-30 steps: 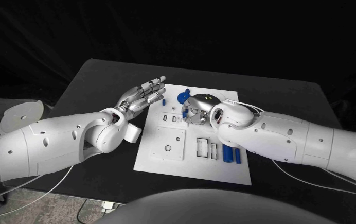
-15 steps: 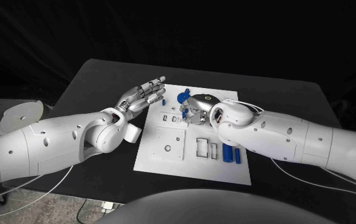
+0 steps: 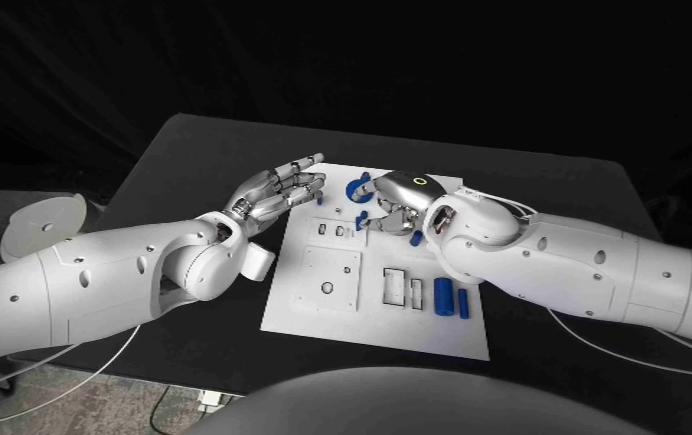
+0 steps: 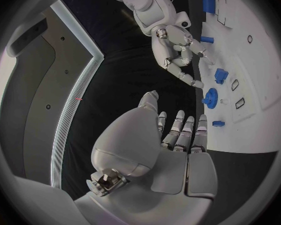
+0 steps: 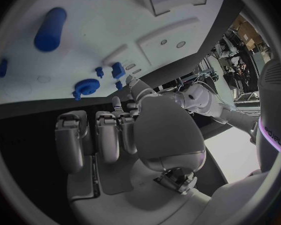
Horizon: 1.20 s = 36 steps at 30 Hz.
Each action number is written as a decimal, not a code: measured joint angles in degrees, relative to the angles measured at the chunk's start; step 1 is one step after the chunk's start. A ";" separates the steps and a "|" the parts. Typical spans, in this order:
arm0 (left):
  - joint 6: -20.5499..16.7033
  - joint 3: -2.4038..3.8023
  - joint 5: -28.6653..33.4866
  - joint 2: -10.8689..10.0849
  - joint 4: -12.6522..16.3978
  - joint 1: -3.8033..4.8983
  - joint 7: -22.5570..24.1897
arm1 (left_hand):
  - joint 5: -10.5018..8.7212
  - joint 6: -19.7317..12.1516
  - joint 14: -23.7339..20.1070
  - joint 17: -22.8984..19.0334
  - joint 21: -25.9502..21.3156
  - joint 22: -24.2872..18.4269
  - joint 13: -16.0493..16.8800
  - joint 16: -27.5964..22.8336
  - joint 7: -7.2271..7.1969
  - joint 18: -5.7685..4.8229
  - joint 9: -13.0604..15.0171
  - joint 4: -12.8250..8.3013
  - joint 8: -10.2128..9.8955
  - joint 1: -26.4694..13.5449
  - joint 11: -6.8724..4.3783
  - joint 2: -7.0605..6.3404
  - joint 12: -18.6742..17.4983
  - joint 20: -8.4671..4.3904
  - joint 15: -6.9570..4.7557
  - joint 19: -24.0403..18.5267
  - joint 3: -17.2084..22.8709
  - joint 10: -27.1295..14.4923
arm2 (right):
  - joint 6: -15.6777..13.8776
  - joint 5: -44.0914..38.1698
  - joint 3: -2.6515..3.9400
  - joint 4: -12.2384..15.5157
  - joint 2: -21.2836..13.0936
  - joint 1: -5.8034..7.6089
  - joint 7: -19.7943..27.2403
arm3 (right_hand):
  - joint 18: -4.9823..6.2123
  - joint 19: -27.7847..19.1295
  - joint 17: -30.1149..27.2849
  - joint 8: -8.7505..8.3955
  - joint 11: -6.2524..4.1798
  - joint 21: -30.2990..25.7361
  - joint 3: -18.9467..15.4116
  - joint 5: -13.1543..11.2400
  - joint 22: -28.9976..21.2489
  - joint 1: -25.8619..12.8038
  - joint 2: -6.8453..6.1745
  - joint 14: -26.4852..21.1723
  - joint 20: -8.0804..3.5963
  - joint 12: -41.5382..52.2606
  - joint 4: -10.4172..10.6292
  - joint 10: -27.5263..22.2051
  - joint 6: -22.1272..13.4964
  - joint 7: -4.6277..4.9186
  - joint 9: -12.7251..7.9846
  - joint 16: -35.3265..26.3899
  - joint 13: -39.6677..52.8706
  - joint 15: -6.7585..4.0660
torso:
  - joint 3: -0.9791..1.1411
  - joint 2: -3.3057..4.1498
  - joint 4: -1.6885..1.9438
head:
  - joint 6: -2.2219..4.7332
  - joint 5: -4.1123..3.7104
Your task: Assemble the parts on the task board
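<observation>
The white task board (image 3: 378,327) lies in the middle of the black table. A blue gear (image 3: 356,189) sits at its far end, a small blue block (image 3: 415,238) beside my right wrist, and a blue cylinder (image 3: 443,298) with a thin blue bar (image 3: 462,303) nearer me. My right hand (image 3: 387,205) hovers over the board's far middle, just beside the gear, fingers nearly closed. My left hand (image 3: 281,188) hangs at the board's far left edge, fingers stretched out and empty. The right wrist view shows the gear (image 5: 85,87), a blue block (image 5: 118,69) and the cylinder (image 5: 50,29).
A raised white square plate (image 3: 329,278) and rectangular slots (image 3: 392,286) occupy the board's near half. Bare black table (image 3: 188,155) runs around the board on all sides. The left wrist view shows the gear (image 4: 210,97) and my right hand (image 4: 175,50) above the board (image 4: 259,90).
My right hand has lifted slightly, uncovering the small blue block beside its wrist. My left hand has edged slightly nearer the board.
</observation>
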 measured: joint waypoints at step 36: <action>-9.13 0.15 -46.26 4.08 1.25 11.62 -32.99 | -15.86 30.81 70.18 72.23 76.57 71.31 64.34 81.09 6.18 -6.27 5.20 4.43 16.24 -14.44 -6.01 0.58 52.57 -9.87 -10.87 67.80 -8.55 65.52 | -1.40 2.00 -0.73 6.23 -12.88 6.62 1.64 | 0.00 0.00 0.03 0.80 0.41 0.00 -1.09 0.54 0.03 0.01 0.62 0.01 0.42 0.00 2.06 -0.01 3.84 1.31 -1.13 0.00 0.03 0.42 | 1.29 -0.74 -4.15 | 0.00 2.48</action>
